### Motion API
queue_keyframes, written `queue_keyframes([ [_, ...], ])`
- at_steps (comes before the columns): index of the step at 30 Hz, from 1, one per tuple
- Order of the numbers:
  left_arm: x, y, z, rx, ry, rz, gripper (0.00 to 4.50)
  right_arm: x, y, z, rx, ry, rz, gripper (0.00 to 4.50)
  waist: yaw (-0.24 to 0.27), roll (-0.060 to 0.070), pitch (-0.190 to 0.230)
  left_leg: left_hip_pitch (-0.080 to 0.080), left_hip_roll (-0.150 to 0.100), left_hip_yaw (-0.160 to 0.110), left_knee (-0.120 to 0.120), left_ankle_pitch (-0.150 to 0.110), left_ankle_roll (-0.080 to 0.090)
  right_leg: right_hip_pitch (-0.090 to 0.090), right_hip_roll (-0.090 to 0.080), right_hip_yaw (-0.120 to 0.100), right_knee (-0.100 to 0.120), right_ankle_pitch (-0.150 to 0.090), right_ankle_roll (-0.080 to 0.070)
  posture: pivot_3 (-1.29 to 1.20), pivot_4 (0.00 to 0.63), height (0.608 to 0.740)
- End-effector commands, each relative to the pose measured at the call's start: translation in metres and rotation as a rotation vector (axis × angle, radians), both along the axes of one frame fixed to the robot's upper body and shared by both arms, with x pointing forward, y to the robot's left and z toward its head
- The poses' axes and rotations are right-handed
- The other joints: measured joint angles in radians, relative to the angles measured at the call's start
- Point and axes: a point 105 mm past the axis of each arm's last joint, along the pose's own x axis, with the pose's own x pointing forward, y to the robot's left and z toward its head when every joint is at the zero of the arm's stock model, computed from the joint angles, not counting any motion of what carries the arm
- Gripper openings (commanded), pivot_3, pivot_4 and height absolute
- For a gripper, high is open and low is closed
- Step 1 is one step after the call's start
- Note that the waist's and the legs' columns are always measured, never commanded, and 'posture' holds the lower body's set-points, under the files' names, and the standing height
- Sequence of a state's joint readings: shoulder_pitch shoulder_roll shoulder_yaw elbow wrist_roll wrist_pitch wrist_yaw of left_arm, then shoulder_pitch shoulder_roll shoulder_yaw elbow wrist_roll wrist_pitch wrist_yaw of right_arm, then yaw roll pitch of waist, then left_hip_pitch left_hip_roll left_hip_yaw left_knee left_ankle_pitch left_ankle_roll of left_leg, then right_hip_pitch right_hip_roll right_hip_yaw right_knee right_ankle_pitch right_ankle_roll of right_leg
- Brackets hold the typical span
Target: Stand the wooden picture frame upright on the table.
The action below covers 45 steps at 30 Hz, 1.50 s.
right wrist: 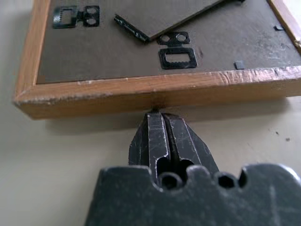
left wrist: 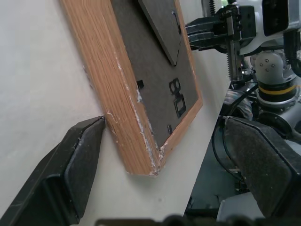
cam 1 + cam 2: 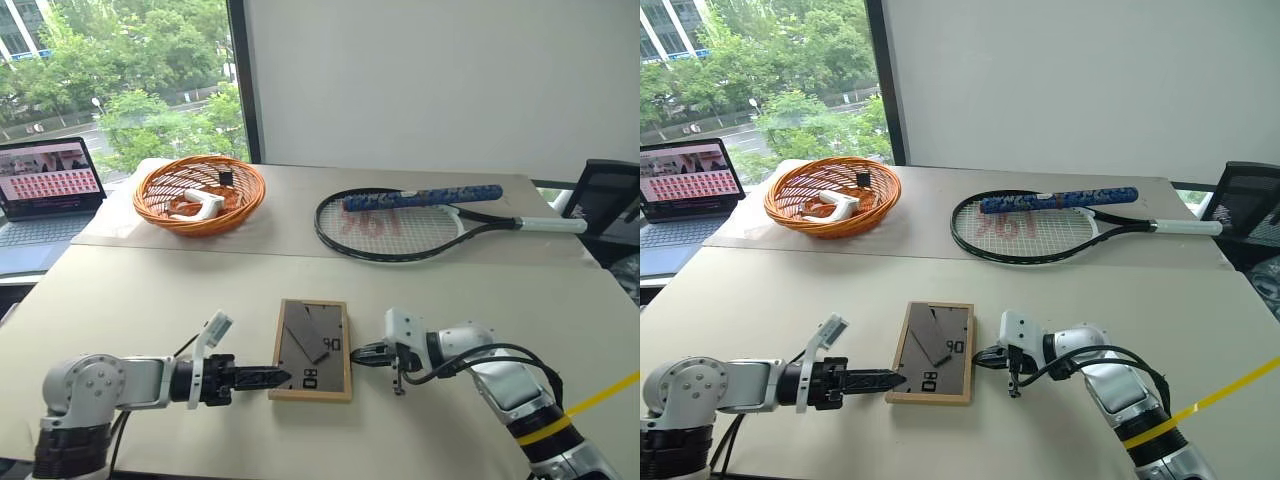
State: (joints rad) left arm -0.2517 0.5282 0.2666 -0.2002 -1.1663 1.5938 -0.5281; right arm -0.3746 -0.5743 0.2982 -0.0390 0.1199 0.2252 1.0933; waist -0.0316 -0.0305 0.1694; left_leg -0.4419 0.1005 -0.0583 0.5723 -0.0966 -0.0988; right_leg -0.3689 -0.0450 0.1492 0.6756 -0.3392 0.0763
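Frame (image 3: 312,350) of light wood lies flat, dark grey back upward, near the front edge of the beige tabletop (image 3: 150,290) in the head views; its fold-out stand (image 3: 310,333) is partly raised. Left gripper (image 3: 272,379) points at the frame's near left corner, and right gripper (image 3: 362,355) points at its right edge. Farther back stand an orange wicker basket (image 3: 199,195) and a tennis racket (image 3: 400,222); a laptop (image 3: 45,190) sits at far left.

Left wrist view: the jaws stand wide open, one black finger (image 2: 75,165) touching the frame's outer edge beside the corner, the other (image 2: 263,160) well off past that corner. The right gripper meets the opposite edge.

Right wrist view: the jaws are closed together, gripping nothing, tips pressed against the frame's wooden side; metal hangers (image 1: 176,57) show on the back.
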Motion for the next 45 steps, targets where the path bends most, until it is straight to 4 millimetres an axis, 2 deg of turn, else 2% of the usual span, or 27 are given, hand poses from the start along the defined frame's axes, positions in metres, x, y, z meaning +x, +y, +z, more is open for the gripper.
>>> queue_keyframes([
  [1, -0.003, -0.019, -0.006, -0.091, 0.075, -0.034, 4.46, 0.000, 0.006, 0.005, 0.025, -0.035, 0.007, 0.00, 0.001, 0.000, 0.000, 0.000, 0.000, 0.000, 0.000, 0.000, 0.000, 0.000, 0.000, 0.000, 0.000, 0.000, 0.000, 0.00, 0.150, 0.725],
  [10, 0.010, -0.009, 0.001, -0.142, 0.099, 0.050, 4.46, -0.001, 0.005, 0.001, 0.025, -0.024, -0.018, 0.00, -0.007, 0.000, 0.000, 0.000, 0.000, -0.001, 0.000, 0.000, 0.000, 0.000, 0.000, 0.000, 0.000, 0.001, 0.000, 0.00, 0.150, 0.725],
  [14, 0.017, -0.004, 0.008, -0.176, 0.080, 0.091, 3.60, -0.001, 0.005, -0.001, 0.018, -0.020, -0.020, 0.00, -0.009, 0.000, 0.000, 0.000, 0.000, -0.001, 0.000, 0.000, 0.000, 0.000, 0.000, 0.000, 0.000, 0.000, 0.000, 0.00, 0.150, 0.725],
  [19, 0.023, -0.002, 0.013, -0.212, 0.075, 0.118, 1.70, 0.002, 0.004, 0.003, 0.021, -0.027, -0.028, 0.00, -0.010, 0.000, 0.000, 0.000, 0.000, -0.001, 0.000, 0.000, 0.000, 0.000, 0.000, 0.000, 0.000, 0.000, 0.000, 0.00, 0.150, 0.725],
  [21, 0.024, -0.005, 0.015, -0.233, 0.068, 0.115, 1.17, 0.003, 0.004, 0.006, 0.027, -0.033, -0.031, 0.00, -0.010, -0.001, 0.000, 0.000, 0.000, -0.001, 0.000, 0.000, 0.000, 0.000, 0.000, 0.000, 0.000, 0.000, 0.000, 0.00, 0.150, 0.725],
  [26, 0.031, -0.006, 0.018, -0.257, 0.071, 0.135, 1.16, 0.009, -0.009, 0.019, 0.037, -0.052, -0.074, 0.00, -0.010, -0.001, 0.000, 0.000, 0.000, -0.001, 0.000, 0.000, 0.000, -0.001, 0.000, 0.000, 0.000, 0.000, 0.000, 0.00, 0.150, 0.725],
  [28, 0.035, -0.002, 0.019, -0.258, 0.074, 0.154, 1.16, 0.012, -0.020, 0.029, 0.046, -0.054, -0.103, 0.00, -0.007, -0.001, 0.000, 0.000, 0.000, -0.001, 0.000, 0.000, 0.000, -0.001, 0.000, 0.000, 0.000, 0.000, 0.000, 0.00, 0.150, 0.725],
  [30, 0.034, 0.003, 0.028, -0.281, 0.061, 0.134, 1.16, 0.019, -0.038, 0.052, 0.125, -0.007, -0.179, 0.00, -0.007, -0.001, 0.000, -0.001, 0.000, -0.001, 0.000, 0.000, 0.000, -0.001, 0.000, 0.000, 0.000, 0.000, 0.000, 0.00, 0.150, 0.725],
  [32, 0.033, 0.007, 0.037, -0.306, 0.047, 0.116, 1.16, 0.021, -0.046, 0.075, 0.219, 0.042, -0.217, 0.00, -0.009, -0.001, 0.001, -0.002, 0.000, -0.001, 0.000, 0.000, 0.000, -0.002, 0.000, 0.000, 0.000, 0.001, -0.001, 0.00, 0.150, 0.725],
  [35, 0.033, 0.006, 0.049, -0.327, 0.019, 0.067, 1.16, 0.021, -0.033, 0.119, 0.407, 0.142, -0.171, 0.00, -0.019, -0.001, 0.002, -0.003, 0.000, -0.001, -0.001, 0.000, 0.000, -0.003, 0.001, 0.000, 0.000, 0.004, -0.005, 0.00, 0.150, 0.725],
  [37, 0.034, 0.004, 0.053, -0.327, 0.012, 0.042, 1.16, 0.018, -0.021, 0.131, 0.456, 0.211, -0.123, 0.00, -0.019, -0.001, 0.002, -0.003, 0.000, -0.001, -0.002, 0.000, 0.000, -0.004, 0.001, 0.000, 0.000, 0.004, -0.006, 0.00, 0.150, 0.725],
  [39, 0.036, 0.001, 0.055, -0.318, 0.004, 0.028, 1.16, 0.017, -0.011, 0.132, 0.450, 0.270, -0.101, 0.60, -0.015, -0.001, 0.002, -0.003, 0.000, -0.001, -0.002, 0.000, 0.000, -0.004, 0.001, 0.000, 0.000, 0.004, -0.006, 0.00, 0.150, 0.725],
  [41, 0.038, -0.002, 0.057, -0.321, -0.003, 0.019, 1.16, 0.017, -0.002, 0.127, 0.424, 0.317, -0.089, 0.98, -0.011, -0.001, 0.002, -0.005, 0.000, -0.001, -0.003, 0.000, 0.000, -0.004, 0.001, 0.000, -0.003, 0.004, -0.006, 0.00, 0.150, 0.725],
  [45, 0.041, -0.009, 0.062, -0.311, -0.023, -0.011, 1.16, 0.022, 0.018, 0.117, 0.371, 0.356, -0.053, 2.39, -0.006, -0.001, 0.002, -0.011, 0.000, -0.001, -0.002, 0.000, 0.000, -0.010, 0.000, -0.001, -0.004, 0.005, -0.006, 0.00, 0.150, 0.725],
])
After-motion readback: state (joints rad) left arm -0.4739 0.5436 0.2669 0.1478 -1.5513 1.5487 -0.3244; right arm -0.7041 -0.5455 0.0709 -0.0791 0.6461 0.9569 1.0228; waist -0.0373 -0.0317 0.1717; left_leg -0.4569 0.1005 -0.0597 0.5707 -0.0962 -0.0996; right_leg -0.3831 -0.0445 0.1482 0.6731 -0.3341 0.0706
